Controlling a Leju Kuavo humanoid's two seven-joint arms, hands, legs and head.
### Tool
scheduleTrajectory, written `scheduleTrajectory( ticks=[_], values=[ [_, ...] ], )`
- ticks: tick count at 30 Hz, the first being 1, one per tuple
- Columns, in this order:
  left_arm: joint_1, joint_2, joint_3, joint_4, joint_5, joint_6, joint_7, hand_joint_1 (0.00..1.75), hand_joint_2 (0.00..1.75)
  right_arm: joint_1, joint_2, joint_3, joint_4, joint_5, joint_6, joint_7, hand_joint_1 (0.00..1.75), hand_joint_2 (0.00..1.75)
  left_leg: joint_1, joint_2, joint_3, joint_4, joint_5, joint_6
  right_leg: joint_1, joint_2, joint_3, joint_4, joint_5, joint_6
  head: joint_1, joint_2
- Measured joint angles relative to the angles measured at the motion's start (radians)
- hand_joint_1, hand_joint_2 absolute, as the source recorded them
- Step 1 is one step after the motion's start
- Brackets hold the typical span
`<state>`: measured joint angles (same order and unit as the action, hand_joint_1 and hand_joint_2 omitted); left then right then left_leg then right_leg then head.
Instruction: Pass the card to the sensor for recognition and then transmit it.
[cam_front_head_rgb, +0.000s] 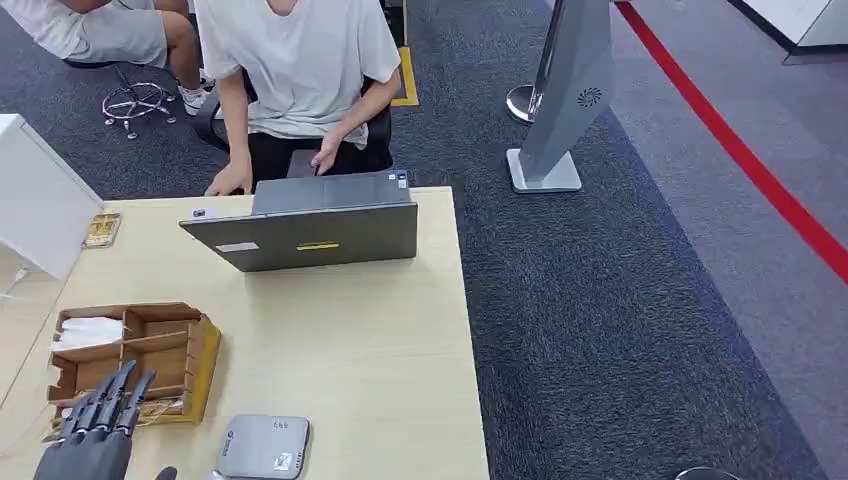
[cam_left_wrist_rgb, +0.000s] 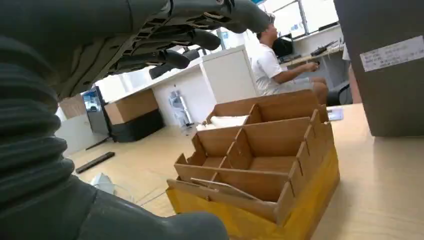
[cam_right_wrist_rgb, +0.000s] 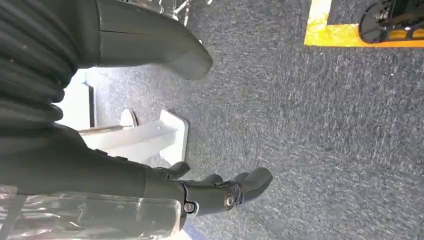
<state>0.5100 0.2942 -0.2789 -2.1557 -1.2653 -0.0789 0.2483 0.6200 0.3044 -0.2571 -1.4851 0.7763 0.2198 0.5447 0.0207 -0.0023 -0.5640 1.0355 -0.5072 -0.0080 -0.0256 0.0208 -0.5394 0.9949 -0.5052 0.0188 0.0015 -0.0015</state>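
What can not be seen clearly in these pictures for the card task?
- Card: the cardboard box dividers hide its near compartments in the head view; no card is identifiable.
- Grey device: markings too small to read.
- Left hand: cut off by the bottom edge.
- Right hand: hangs over carpet, holding nothing.

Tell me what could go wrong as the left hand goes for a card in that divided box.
1. The left hand, fingers spread, hovers at the cardboard organizer's near edge; the thin dividers may block its fingers or buckle.
2. The box looks light, so a push could slide it across the table.
3. The grey sensor lies close beside the box; the hand's sweep might knock it.
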Motion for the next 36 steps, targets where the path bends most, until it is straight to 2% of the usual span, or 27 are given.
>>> scheduleTrajectory(
  ticks=[3,11,16,20,23,28,36],
  values=[
    [0.007,-0.04,0.025,0.004,-0.034,-0.023,-0.003,0.0,1.75,-0.004,0.0,-0.001,-0.006,0.002,0.012,0.002,0.0,1.75,0.0,0.0,0.0,0.0,0.0,0.0,0.0,0.0,0.0,0.0,0.0,0.0,0.0,0.0],
    [-0.007,-0.186,0.14,0.056,-0.14,-0.054,-0.082,0.0,1.75,-0.017,0.0,-0.002,-0.008,0.018,0.021,0.013,0.0,1.75,0.0,0.0,0.0,0.0,0.0,0.0,0.0,0.0,-0.001,0.0,0.0,0.0,0.0,0.0],
    [-0.032,-0.283,0.215,0.094,-0.21,-0.037,-0.189,0.0,1.75,-0.024,0.0,-0.002,-0.008,0.019,0.028,0.019,0.0,1.75,0.0,0.0,0.001,0.0,0.0,0.0,0.0,0.0,0.001,0.0,0.0,0.0,0.0,0.0],
    [-0.058,-0.372,0.283,0.124,-0.257,0.029,-0.313,0.0,1.75,-0.025,0.0,-0.002,-0.01,0.022,0.03,0.03,0.0,1.75,0.0,-0.001,0.001,0.0,0.0,0.0,0.0,-0.001,0.001,0.0,0.0,0.0,0.0,0.0],
    [-0.075,-0.415,0.311,0.147,-0.263,0.061,-0.354,0.0,1.75,-0.026,0.0,-0.001,-0.014,0.035,0.03,0.036,0.0,1.75,0.0,-0.001,0.001,0.0,0.0,0.0,0.0,-0.001,0.001,0.0,0.0,0.0,0.0,0.0],
    [-0.089,-0.46,0.323,0.173,-0.265,0.075,-0.378,0.0,1.75,-0.027,0.0,0.0,-0.017,0.037,0.033,0.038,0.0,1.75,0.0,-0.001,0.001,0.0,0.0,0.0,0.0,-0.001,0.001,0.0,0.0,0.0,0.0,0.0],
    [-0.108,-0.499,0.348,0.209,-0.269,0.061,-0.366,0.0,1.75,-0.04,0.0,0.0,-0.019,0.056,0.049,0.05,0.0,1.75,0.0,-0.001,0.002,0.0,0.0,0.0,0.0,-0.001,0.001,0.0,0.0,0.0,0.0,0.0]
  ],
)
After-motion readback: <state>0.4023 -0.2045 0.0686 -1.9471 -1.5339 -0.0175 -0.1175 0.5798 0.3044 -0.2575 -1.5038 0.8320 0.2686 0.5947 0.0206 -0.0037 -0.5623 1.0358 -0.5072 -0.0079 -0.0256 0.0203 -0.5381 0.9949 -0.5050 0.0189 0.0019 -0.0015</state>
